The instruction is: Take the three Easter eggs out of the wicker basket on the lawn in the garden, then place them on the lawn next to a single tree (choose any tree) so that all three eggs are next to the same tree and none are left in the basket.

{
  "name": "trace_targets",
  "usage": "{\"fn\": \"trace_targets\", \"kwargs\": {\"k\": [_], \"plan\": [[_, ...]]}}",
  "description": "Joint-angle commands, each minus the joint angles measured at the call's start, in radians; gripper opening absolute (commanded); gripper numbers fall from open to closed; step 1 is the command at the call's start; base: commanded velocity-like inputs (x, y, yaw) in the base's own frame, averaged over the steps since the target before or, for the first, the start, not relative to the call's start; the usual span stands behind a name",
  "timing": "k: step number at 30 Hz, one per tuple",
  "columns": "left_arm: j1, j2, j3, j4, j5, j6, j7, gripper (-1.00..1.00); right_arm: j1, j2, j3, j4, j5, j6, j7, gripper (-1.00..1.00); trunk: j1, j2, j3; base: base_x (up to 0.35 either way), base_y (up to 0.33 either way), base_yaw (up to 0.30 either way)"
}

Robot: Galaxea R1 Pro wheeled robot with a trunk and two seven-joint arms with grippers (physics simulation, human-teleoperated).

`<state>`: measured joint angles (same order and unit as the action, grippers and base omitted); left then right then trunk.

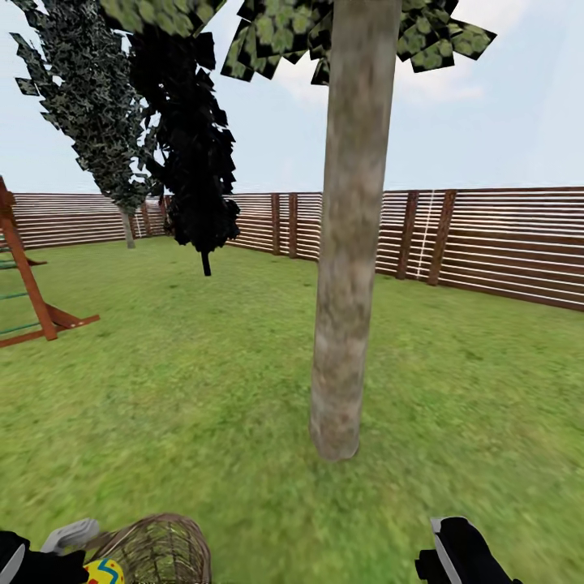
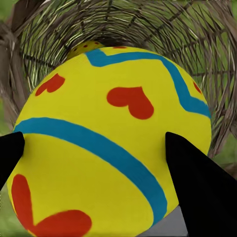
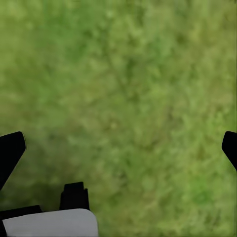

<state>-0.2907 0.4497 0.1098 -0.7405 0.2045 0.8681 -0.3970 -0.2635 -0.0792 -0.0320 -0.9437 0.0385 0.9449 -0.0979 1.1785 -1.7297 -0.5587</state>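
One yellow egg with blue zigzags and red marks [image 2: 111, 143] sits between our left gripper's [image 2: 98, 158] black fingers, seemingly clamped, above the round brown wicker basket [image 1: 162, 545]; another egg [image 2: 85, 48] lies inside. Thick grey-brown trunk [image 1: 345, 268] stands ahead-right on mottled green lawn [image 1: 203, 389], nearer our right gripper [image 3: 123, 148], spread wide, empty.

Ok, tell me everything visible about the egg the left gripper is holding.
The Easter egg is glossy yellow, crossed by blue zigzag bands and dotted with red heart-shaped marks. It sits between the black jaws of the left gripper, one on each flank, at the mouth of the wicker basket, where a second egg peeks out behind it. In the head view it shows low at the left beside the basket.
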Motion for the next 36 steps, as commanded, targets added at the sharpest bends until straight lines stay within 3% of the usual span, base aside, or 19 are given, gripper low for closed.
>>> {"fn": "trace_targets", "kwargs": {"k": [1, 14, 36], "plan": [[-0.001, 0.0, 0.002, 0.0, 0.001, 0.006, -0.002, -1.0, 0.0, 0.0, 0.0, -0.001, 0.003, 0.005, 0.002, 1.0, -0.004, 0.007, 0.002, 0.0, 0.0, 0.074], [-0.001, 0.0, 0.002, 0.0, 0.001, 0.006, -0.002, -1.0, 0.0, 0.001, 0.0, -0.001, 0.006, 0.004, 0.003, 1.0, -0.054, 0.098, 0.043, 0.0, 0.0, 0.014], [-0.001, 0.001, 0.007, -0.001, 0.0, 0.005, 0.002, -1.0, 0.0, -0.001, 0.0, -0.001, 0.008, 0.005, 0.0, 1.0, -0.138, 0.252, 0.112, 0.0, 0.0, 0.261]]}}
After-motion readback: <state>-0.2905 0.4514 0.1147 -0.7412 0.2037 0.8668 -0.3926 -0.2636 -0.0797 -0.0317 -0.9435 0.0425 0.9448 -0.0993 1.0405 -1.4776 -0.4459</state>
